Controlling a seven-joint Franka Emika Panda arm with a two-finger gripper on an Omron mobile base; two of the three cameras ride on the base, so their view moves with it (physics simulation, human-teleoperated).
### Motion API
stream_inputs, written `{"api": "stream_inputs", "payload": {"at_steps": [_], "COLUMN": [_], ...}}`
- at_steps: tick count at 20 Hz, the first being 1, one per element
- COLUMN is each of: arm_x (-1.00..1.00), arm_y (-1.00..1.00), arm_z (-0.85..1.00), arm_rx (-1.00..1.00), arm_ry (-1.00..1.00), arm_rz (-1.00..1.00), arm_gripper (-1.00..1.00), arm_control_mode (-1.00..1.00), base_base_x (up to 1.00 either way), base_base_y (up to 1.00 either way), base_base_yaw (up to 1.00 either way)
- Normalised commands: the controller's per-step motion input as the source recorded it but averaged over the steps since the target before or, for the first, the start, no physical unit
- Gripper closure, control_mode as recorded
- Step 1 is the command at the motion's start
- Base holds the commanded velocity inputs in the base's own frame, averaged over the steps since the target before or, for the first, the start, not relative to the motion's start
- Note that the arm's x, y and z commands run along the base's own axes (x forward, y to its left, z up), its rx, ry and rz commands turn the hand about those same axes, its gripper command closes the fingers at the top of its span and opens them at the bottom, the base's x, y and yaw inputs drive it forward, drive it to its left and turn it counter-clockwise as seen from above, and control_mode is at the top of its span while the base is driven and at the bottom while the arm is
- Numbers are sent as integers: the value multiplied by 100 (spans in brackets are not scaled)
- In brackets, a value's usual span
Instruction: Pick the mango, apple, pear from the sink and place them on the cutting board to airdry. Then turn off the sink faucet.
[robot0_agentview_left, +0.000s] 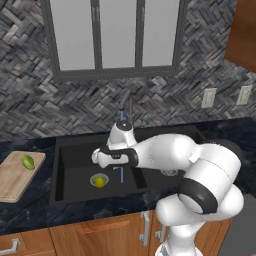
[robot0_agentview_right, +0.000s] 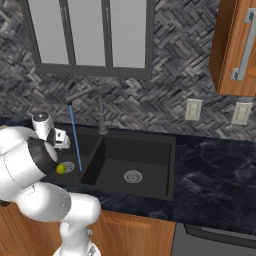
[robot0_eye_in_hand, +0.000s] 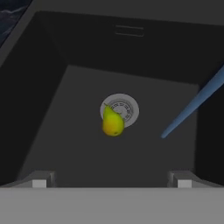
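One yellow pear-shaped fruit (robot0_eye_in_hand: 113, 123) lies on the round silver drain (robot0_eye_in_hand: 124, 107); wide-open, empty gripper (robot0_eye_in_hand: 111, 183) above; it may roll away if nudged.

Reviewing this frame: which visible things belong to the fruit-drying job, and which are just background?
Job:
yellow pear on the drain
green fruit on the cutting board
sink
sink faucet, water running
open claw above the pear

Background:
window
wall outlets
cabinet
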Motion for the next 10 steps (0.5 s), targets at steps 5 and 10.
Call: {"api": "stream_inputs", "payload": {"at_steps": [5, 10], "arm_x": [6, 1], "arm_y": [3, 3], "arm_z": [-17, -16], "arm_rx": [0, 0], "arm_ry": [0, 0], "arm_rz": [2, 2], "arm_gripper": [-100, -100], "arm_control_mode": [-100, -100], "base_base_x": [0, 0], "base_base_y": [0, 0], "base_base_yaw": [0, 0]}}
